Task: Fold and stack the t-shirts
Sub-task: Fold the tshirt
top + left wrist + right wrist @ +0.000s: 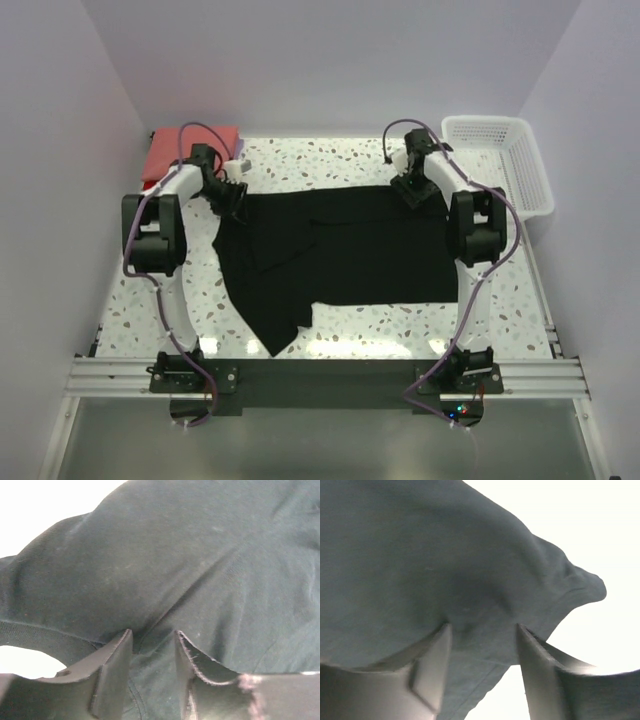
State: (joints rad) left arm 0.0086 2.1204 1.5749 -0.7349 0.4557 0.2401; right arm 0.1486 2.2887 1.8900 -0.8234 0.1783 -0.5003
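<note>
A black t-shirt [340, 250] lies spread on the speckled table, one sleeve trailing toward the near left. My left gripper [232, 195] is at its far left corner. In the left wrist view its fingers [117, 655] stand apart, pressed down onto the black t-shirt [190, 565], with a ridge of cloth between them. My right gripper [415, 190] is at the far right corner. Its fingers [432, 655] stand wider apart over the black t-shirt's hem [420, 555]. Coral-red t-shirts [185, 150] lie folded at the far left.
A white plastic lattice basket [520, 165] stands at the far right beside the right arm. The walls close in on the left, right and back. The metal rail with both arm bases runs along the near edge.
</note>
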